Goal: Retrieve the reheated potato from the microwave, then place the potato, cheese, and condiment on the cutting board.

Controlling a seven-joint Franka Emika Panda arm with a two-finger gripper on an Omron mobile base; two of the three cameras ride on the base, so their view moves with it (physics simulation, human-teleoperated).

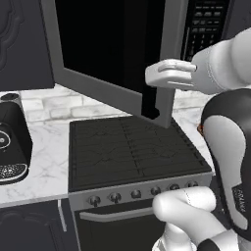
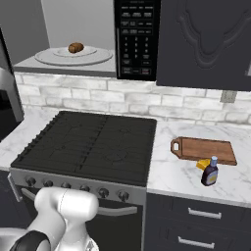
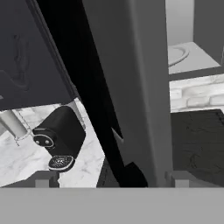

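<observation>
Door: I am seeing the big black-and-grey microwave open | Tool: fingers spreading wide beside the door's edge, pinching nothing | Potato: small round brown potato is sitting on the turntable, waiting for me.

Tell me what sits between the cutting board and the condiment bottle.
In the right base view, the cheese wedge lies between the cutting board and the condiment bottle.

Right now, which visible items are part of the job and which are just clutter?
Job:
potato on the turntable
microwave, door swung open
cheese on the counter
condiment beside the cheese
cutting board, bare

Lying about:
stove
coffee machine
</observation>
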